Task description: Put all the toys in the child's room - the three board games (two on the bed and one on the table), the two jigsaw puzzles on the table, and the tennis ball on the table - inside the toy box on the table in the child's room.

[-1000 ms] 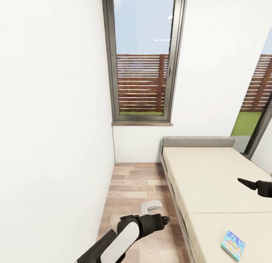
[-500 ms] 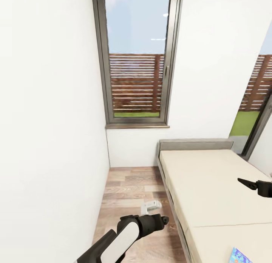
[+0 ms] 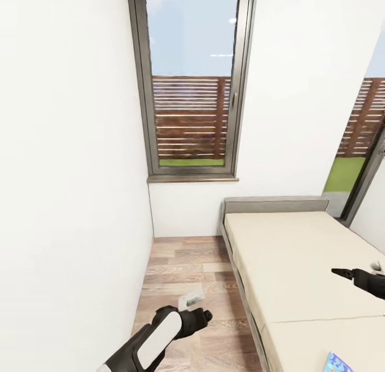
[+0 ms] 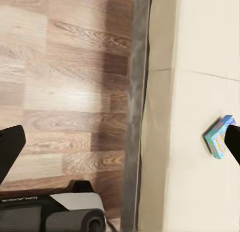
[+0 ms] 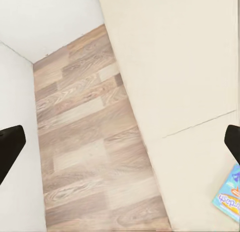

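Observation:
One of the board games, a small blue box, lies flat on the bed at the head view's lower right corner. It also shows as a blue box on the mattress in the left wrist view and as a printed corner in the right wrist view. My left gripper hangs open over the floor beside the bed frame, holding nothing. Over the mattress, well short of the blue box, my right gripper is also open and empty.
A strip of wood-plank floor runs between the white left wall and the bed's grey frame. A tall window fills the far wall. My left arm reaches over this strip.
The view has moved slightly forward, pushing the blue box to the picture's corner. My left arm has drawn back and to the left. The right gripper has dropped a little.

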Robot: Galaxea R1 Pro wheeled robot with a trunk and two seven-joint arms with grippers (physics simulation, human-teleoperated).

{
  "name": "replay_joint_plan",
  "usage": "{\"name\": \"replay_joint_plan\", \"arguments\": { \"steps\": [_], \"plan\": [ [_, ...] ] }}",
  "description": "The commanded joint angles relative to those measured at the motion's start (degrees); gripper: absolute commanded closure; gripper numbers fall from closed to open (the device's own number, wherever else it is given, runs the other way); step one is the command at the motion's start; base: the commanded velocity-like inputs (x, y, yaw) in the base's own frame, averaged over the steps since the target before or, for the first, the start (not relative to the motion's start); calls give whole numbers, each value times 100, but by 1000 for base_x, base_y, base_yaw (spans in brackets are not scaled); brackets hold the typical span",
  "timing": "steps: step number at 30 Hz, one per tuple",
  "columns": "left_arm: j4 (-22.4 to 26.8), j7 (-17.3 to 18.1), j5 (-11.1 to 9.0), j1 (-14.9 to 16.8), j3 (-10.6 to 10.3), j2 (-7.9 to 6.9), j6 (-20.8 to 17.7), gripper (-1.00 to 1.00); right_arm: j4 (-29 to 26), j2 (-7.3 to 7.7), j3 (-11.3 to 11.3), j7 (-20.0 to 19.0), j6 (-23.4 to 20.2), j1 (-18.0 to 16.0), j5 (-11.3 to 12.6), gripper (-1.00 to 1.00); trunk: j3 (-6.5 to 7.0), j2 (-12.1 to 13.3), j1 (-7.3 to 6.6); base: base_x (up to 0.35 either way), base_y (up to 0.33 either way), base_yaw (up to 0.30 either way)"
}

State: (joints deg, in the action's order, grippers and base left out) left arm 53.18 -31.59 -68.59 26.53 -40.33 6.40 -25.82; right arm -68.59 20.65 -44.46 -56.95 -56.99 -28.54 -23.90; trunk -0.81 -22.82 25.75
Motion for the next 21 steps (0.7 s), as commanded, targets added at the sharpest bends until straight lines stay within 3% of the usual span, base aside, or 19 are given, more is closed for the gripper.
{"name": "replay_joint_plan", "arguments": {
  "steps": [1,8,9,12,13,16,19,21],
  "plan": [
    [-166,-44,-57,7,85,-2,68,-100,126,8,-8,-6,-35,-19,-62,-100,-8,-10,3,1,0,-168],
    [-446,-52,-47,10,195,-19,576,-100,824,14,-14,598,-72,-100,-48,-100,-8,-10,3,0,0,-250],
    [-464,-46,-42,7,213,-53,650,-100,1149,-30,31,808,-34,-162,-41,-100,-8,-10,3,0,0,-289],
    [-470,-35,-42,3,220,-69,687,-100,1441,-55,165,905,-12,-232,-41,-100,-8,-10,3,0,0,-291],
    [-473,-9,-47,-2,224,-90,707,-100,1718,-71,362,1053,67,-321,-38,-100,-8,-10,3,0,0,-293],
    [-474,184,-44,-22,226,-120,719,-100,2070,-91,511,1436,309,-471,-7,-100,-8,-10,3,0,0,-293],
    [-475,493,-42,-40,227,-159,725,-100,2517,-118,576,1871,606,-664,28,-100,-8,-10,3,0,0,-294],
    [-475,557,-41,-44,227,-169,726,-100,2612,-123,586,1950,677,-704,37,-100,-8,-10,3,0,0,-294]
  ]
}}
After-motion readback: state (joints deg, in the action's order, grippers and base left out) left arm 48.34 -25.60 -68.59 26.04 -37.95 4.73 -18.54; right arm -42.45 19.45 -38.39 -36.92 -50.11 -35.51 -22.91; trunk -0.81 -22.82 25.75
